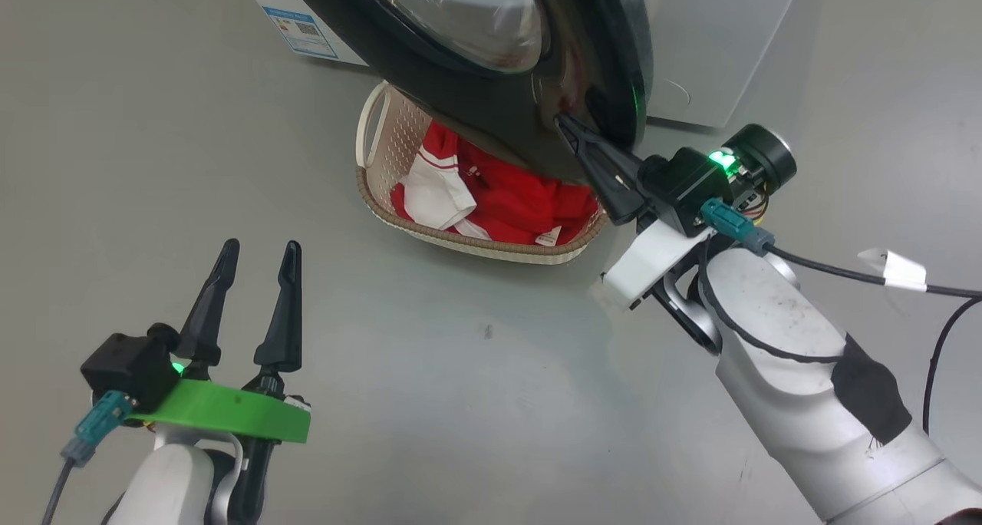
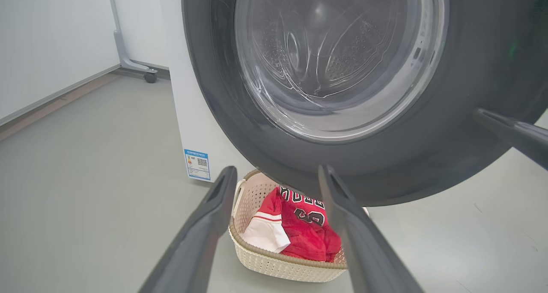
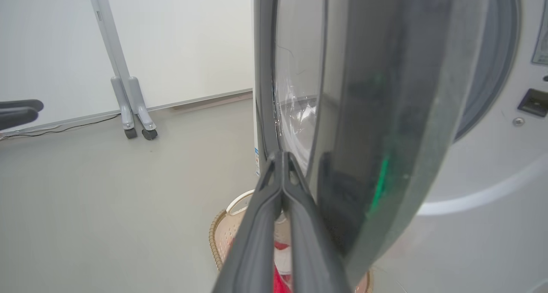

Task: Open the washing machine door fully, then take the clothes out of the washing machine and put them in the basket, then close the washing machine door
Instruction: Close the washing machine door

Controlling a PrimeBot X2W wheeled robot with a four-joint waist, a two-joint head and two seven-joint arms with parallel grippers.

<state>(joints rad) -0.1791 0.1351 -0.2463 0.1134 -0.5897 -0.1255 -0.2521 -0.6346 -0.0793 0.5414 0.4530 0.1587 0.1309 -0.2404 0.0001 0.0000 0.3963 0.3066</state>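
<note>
Now, closing step, seemingly. Washing machine door (image 1: 430, 87) hanging half open over basket (image 1: 476, 245); clothes (image 1: 514, 203) lying inside it. Right claw (image 1: 564, 122) pressed together, pinching nothing, tips touching door's right edge. Left claw (image 1: 261, 249) hovering spread, near left. Door looking stiff, heavy, glossy-slippery; pushing on rim seeming safest.

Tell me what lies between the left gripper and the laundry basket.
Bare grey floor, nothing else, lies between the open left gripper and the cream perforated plastic basket with its brown woven-look rim; the head view shows it.
</note>
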